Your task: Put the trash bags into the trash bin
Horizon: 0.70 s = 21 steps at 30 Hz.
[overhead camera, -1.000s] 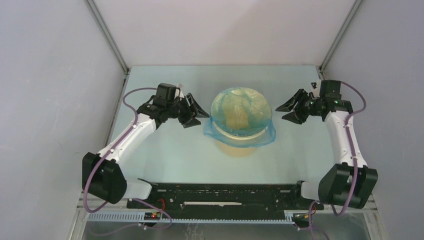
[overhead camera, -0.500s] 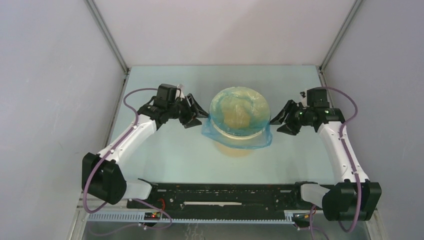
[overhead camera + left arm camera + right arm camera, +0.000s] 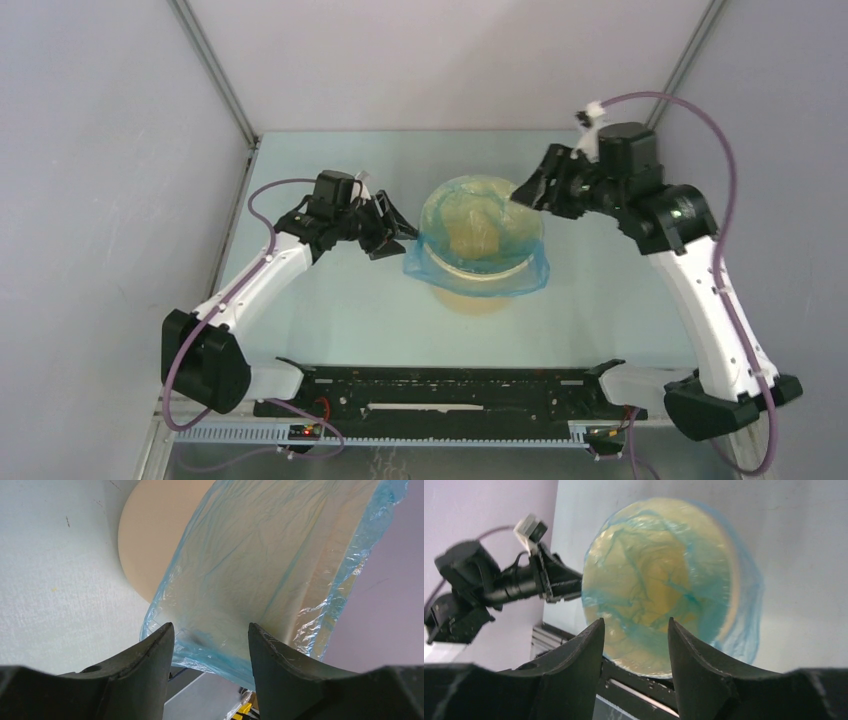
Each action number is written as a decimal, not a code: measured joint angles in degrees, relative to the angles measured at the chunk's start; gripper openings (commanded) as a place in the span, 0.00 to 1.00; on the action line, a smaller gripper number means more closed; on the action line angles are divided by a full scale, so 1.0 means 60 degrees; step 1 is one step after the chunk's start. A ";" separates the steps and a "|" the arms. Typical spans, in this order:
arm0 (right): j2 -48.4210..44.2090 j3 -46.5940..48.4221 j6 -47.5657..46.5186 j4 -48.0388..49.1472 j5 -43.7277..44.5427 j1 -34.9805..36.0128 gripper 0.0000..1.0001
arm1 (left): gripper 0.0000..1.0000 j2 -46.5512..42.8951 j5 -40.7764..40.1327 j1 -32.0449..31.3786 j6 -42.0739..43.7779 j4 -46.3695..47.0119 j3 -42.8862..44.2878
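1. Pale green flat table (image 3: pixel 340 300), carrying all.
2. Thin translucent light-blue plastic bag (image 3: pixel 480 225), lining the bin, hem folded over the rim.
3. Tan round plastic bin (image 3: pixel 470 298), mid-table.
4. Left gripper (image 3: pixel 400 234), spread apart at the bag's left hem.
5. Right gripper (image 3: pixel 522 192), spread apart above the far-right rim.

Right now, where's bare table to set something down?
Bare table: the near strip between trash bin and base rail, and the far strip behind the bin. Crowded: left gripper beside the trash bag, right gripper over the far-right rim.

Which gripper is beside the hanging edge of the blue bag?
The left gripper, low at the side of the trash bin, by the bag; the right gripper hangs higher, above the rim.
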 measured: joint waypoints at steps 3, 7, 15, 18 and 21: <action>0.0667 0.0047 -0.0036 0.0011 0.0787 0.1523 0.58 | 0.62 0.0000 0.0004 -0.0004 0.0004 -0.0004 0.0000; 0.2444 -0.0040 -0.0302 0.0208 0.1934 0.2900 0.60 | 0.62 0.0000 0.0007 -0.0004 0.0007 -0.0007 0.0000; 0.4506 -0.1745 -0.0754 0.1381 0.3202 0.3559 0.69 | 0.62 0.0007 0.0055 -0.0004 0.0069 -0.0029 0.0000; 0.4510 -0.2335 -0.0776 0.1971 0.3486 0.3559 0.72 | 0.62 0.0007 0.0073 -0.0004 0.0080 -0.0069 0.0000; 0.4539 -0.2681 -0.0776 0.2521 0.3712 0.3577 0.74 | 0.62 0.0029 0.0080 -0.0007 0.0080 -0.0076 0.0000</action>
